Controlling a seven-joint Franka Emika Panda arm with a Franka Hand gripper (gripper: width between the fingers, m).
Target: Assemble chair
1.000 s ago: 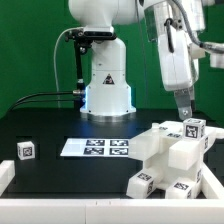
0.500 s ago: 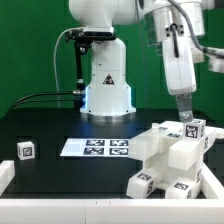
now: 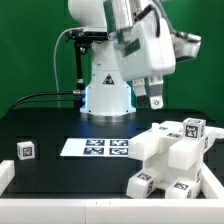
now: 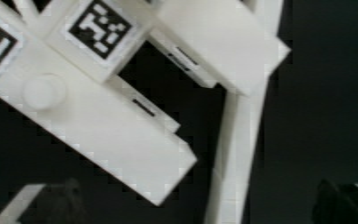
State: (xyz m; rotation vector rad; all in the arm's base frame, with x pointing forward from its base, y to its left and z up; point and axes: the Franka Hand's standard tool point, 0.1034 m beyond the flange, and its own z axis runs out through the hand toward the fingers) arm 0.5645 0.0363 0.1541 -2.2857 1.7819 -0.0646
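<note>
Where it was poised over the chair parts (image 3: 172,155) before, the claw (image 3: 152,99) is now lifted and swung toward the exterior view's left, jaws spread wide, nothing held.

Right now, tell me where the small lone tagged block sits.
In the exterior view the small block sits alone at the far left of the black table, left of the marker board.

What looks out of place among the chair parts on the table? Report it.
One small tagged white block sits alone at the exterior view's left edge, far from the cluster of chair parts at the right, with the marker board between them. Nothing looks spilled or damaged. The open gripper hangs above, holding nothing.
</note>
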